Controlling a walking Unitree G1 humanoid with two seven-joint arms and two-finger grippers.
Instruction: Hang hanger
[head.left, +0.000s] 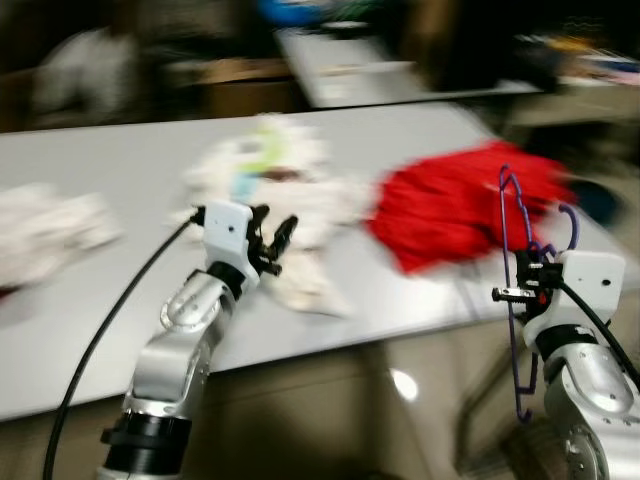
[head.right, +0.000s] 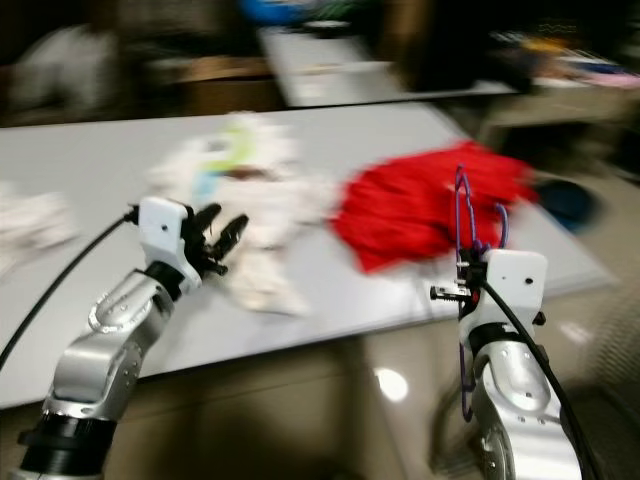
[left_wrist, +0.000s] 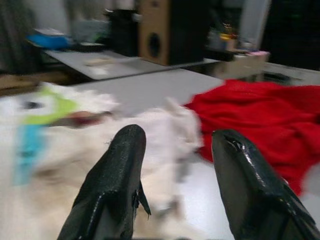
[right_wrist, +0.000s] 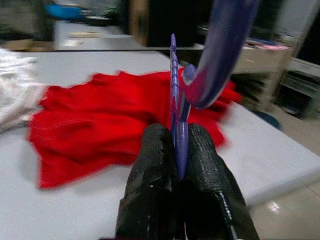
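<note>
The right gripper (right_wrist: 176, 150) had its jaws clenched on a thin purple plastic hanger (head.left: 517, 250), held upright off the near right corner of the pale grey desk (head.left: 90, 320). The left gripper (left_wrist: 172, 165), jaws released, hovered above a crumpled white garment (head.left: 270, 180) beside a red cloth (head.left: 450, 210).

The hanger (right_wrist: 176, 100) looks like smooth, glossy purple plastic, pinched between the right tool's (right_wrist: 181, 150) black, finely textured rubbery fingers (right_wrist: 150, 175). The red garment (right_wrist: 100, 125) is soft matt cloth, the white one (left_wrist: 75, 150) crumpled. The surface (head.left: 100, 330) is smooth pale grey; the floor (head.left: 400, 400) glossy.
</note>
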